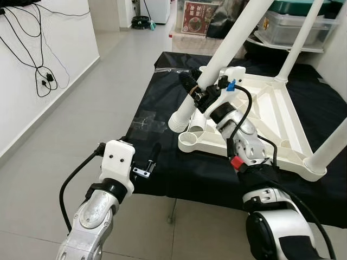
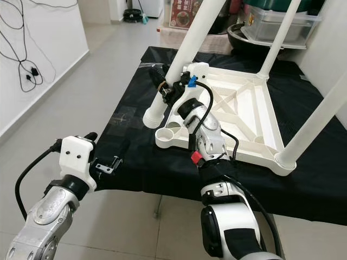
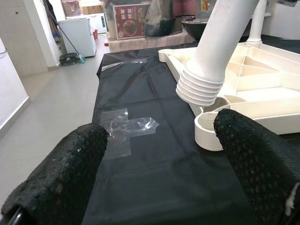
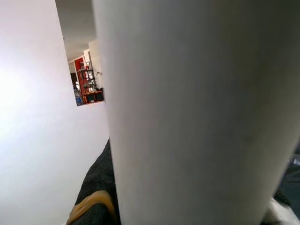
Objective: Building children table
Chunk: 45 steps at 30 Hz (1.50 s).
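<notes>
An upside-down white table top (image 1: 269, 108) lies on a black-covered surface (image 1: 162, 92). Two white legs stand in it, one at the far corner (image 1: 300, 39) and one at the near right corner (image 1: 332, 147). My right gripper (image 1: 198, 90) is shut on a loose white leg (image 1: 230, 43), which is tilted. Its ribbed lower end (image 3: 201, 91) hangs just above and beside the empty corner socket (image 1: 190, 139). My left gripper (image 3: 159, 164) is open at the surface's front left edge, with nothing between its fingers (image 3: 61, 173), short of the socket.
A patch of clear tape (image 3: 126, 129) is stuck on the black cover in front of the left gripper. Black cables (image 1: 43, 76) hang on the white wall at left. Storage boxes (image 1: 293, 24) and a red poster (image 1: 195, 16) stand behind. Grey floor lies to the left.
</notes>
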Available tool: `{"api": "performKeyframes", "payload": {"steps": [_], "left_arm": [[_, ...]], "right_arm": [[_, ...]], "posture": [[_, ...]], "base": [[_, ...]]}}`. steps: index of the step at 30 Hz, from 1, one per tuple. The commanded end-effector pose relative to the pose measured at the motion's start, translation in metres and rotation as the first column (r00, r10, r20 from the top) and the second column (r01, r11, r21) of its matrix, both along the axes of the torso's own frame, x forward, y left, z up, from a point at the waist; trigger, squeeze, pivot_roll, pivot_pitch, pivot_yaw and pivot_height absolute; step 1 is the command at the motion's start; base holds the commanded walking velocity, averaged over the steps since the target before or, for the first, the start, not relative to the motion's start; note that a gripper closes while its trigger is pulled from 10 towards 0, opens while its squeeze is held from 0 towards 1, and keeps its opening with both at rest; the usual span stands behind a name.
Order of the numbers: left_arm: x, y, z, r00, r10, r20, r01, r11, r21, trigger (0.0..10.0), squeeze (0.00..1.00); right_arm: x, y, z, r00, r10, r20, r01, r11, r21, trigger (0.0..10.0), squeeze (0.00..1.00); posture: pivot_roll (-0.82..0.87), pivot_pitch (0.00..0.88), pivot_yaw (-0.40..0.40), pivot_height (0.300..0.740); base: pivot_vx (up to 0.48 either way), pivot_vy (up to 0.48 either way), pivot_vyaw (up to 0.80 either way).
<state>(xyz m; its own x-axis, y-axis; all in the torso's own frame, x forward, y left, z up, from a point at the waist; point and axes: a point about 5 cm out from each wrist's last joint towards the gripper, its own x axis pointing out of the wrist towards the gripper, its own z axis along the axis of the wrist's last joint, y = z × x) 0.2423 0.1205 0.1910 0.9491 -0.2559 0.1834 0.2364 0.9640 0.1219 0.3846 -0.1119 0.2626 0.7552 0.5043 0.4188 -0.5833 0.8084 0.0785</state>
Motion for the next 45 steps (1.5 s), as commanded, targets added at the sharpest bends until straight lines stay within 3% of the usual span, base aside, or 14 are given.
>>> {"api": "performKeyframes", "payload": {"steps": [1, 30, 41, 43, 44, 45], "left_arm": [[0.001, -0.001, -0.003, 1.0, -0.007, -0.009, 0.007, 1.0, 0.021, 10.0, 0.0], [0.003, 0.001, -0.002, 1.0, 0.005, 0.002, -0.005, 1.0, 0.026, 10.0, 0.0], [0.002, -0.001, -0.003, 1.0, 0.001, -0.008, -0.001, 1.0, 0.019, 10.0, 0.0], [0.002, 0.0, -0.006, 1.0, 0.003, -0.02, -0.002, 1.0, 0.023, 10.0, 0.0], [-0.001, 0.001, -0.013, 0.998, -0.012, -0.063, 0.012, 1.0, 0.007, 10.0, 0.0], [-0.006, -0.001, -0.02, 0.994, -0.049, -0.094, 0.049, 0.999, 0.006, 10.0, 0.0]], "right_arm": [[0.0, 0.001, 0.009, 0.999, 0.0, 0.037, 0.0, 1.0, 0.005, 10.0, 0.0], [0.001, 0.0, 0.009, 0.999, -0.004, 0.044, 0.003, 1.0, 0.012, 10.0, 0.0], [0.001, 0.0, 0.01, 0.999, 0.015, 0.048, -0.015, 1.0, -0.001, 10.0, 0.0], [0.002, 0.001, 0.012, 0.998, 0.052, 0.04, -0.052, 0.999, -0.015, 10.0, 0.0], [0.001, 0.0, 0.016, 0.988, 0.154, 0.029, -0.152, 0.987, -0.056, 10.0, 0.0], [0.0, 0.001, 0.015, 0.969, 0.245, 0.01, -0.241, 0.958, -0.154, 10.0, 0.0]], "posture": [[0.1, 0.112, -0.052, 0.74], [0.1, 0.112, -0.051, 0.74], [0.1, 0.107, -0.052, 0.74], [0.1, 0.105, -0.048, 0.74], [0.1, 0.106, -0.05, 0.74], [0.1, 0.107, -0.049, 0.74]], "base": [[0.0, 0.0, 0.0], [0.25, 0.0, 0.0], [0.0, 0.0, 0.0], [0.0, 0.0, 0.0], [0.0, 0.0, 0.0], [0.0, 0.0, 0.0]]}}
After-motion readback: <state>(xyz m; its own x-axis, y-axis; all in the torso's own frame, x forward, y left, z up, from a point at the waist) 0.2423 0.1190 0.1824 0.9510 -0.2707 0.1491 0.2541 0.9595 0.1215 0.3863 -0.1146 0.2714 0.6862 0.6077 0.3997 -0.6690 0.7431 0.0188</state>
